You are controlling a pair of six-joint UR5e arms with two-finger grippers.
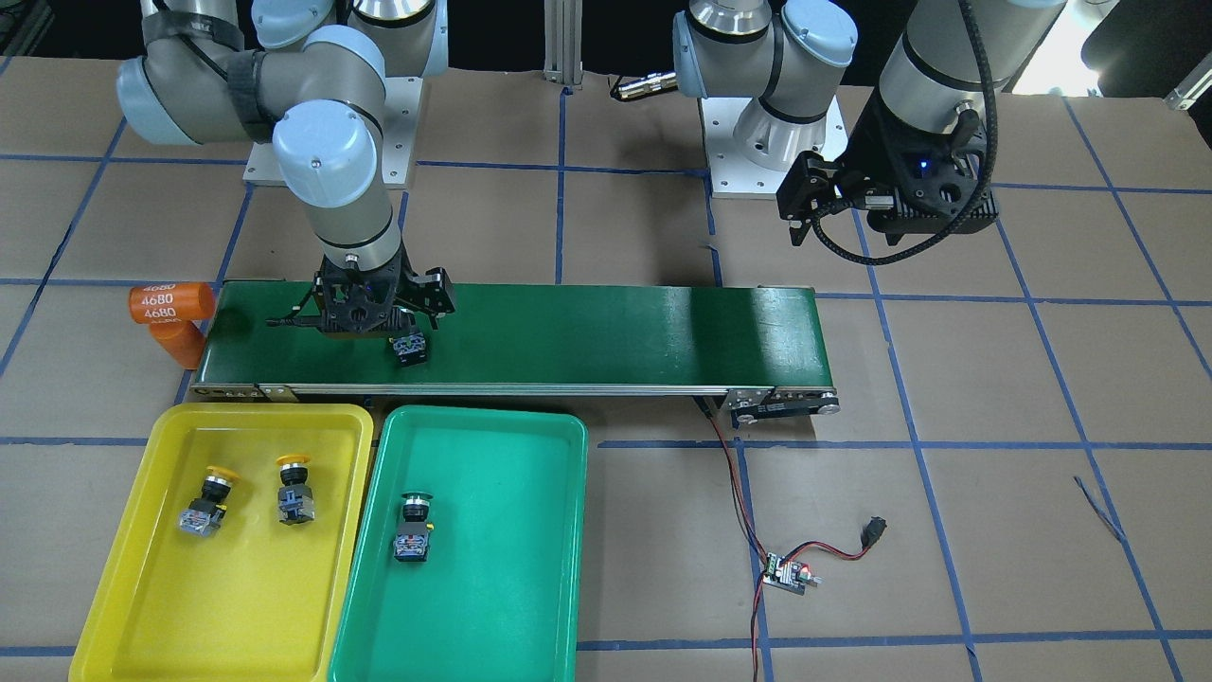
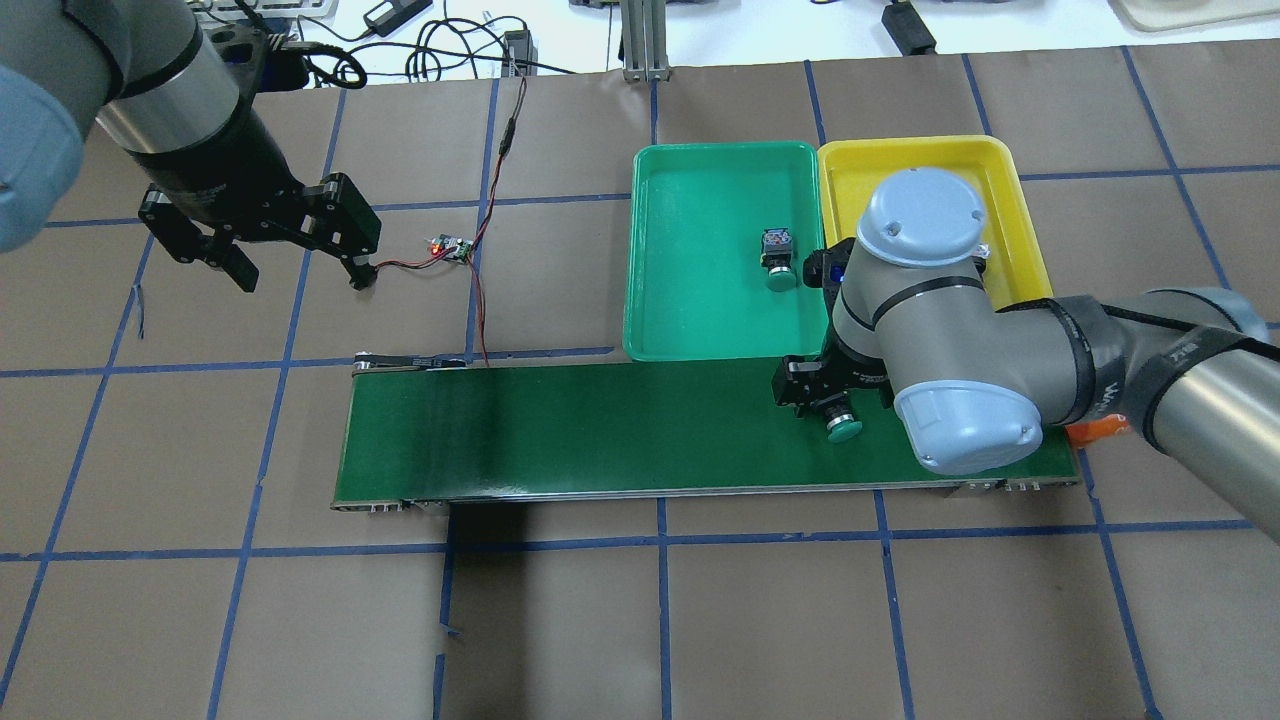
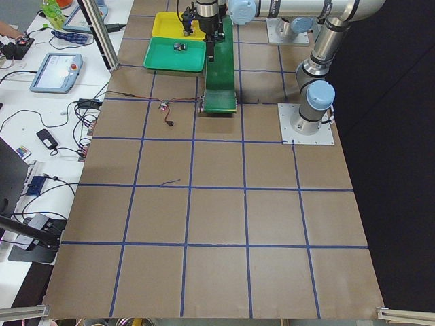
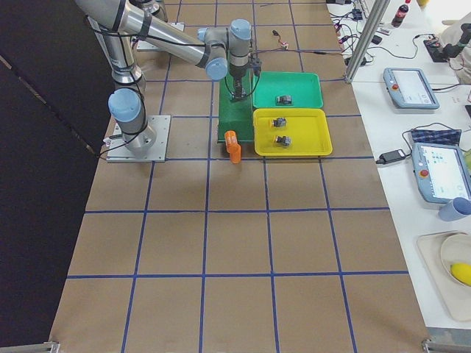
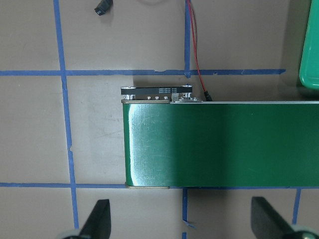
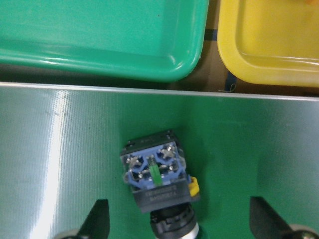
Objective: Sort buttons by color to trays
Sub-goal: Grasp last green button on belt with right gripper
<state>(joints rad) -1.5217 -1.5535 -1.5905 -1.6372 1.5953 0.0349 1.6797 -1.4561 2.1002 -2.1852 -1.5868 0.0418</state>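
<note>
A: Right end effector (image 1: 363,320) is spread wide, low over the conveyor belt (image 1: 615,332), gripping nothing. I've got the loose green button (image 6: 157,177) lying on its side directly under it, between the fingers (image 6: 98,221) and touching neither.

B: Why straddle it like that?

A: My read is that the fingers can then close across the boxy switch body. Flat sides should give a better bite than the round domed cap. The body is black plastic, with a blue contact block and small metal screws turned toward the trays.

B: Where does it go?

A: Teal tray (image 1: 492,568), just past the belt edge ahead of that end effector. The sorted green button (image 1: 414,530) lies in it already. The yellow tray (image 1: 114,587) is just beside it, off to the end effector's side, with both yellow buttons (image 1: 206,497) inside, apart from each other.

B: Surfaces?

A: The belt is smooth glossy dark green and throws glare. The trays are shallow moulded plastic with rounded corners and raised rims.

B: Other arm?

A: Left end effector (image 2: 300,280) is wide too and empty, above the bare paper-covered bench (image 2: 600,620). That's off the belt's opposite end, well apart from the right one. I'd guess it's parked out of the way.
</note>
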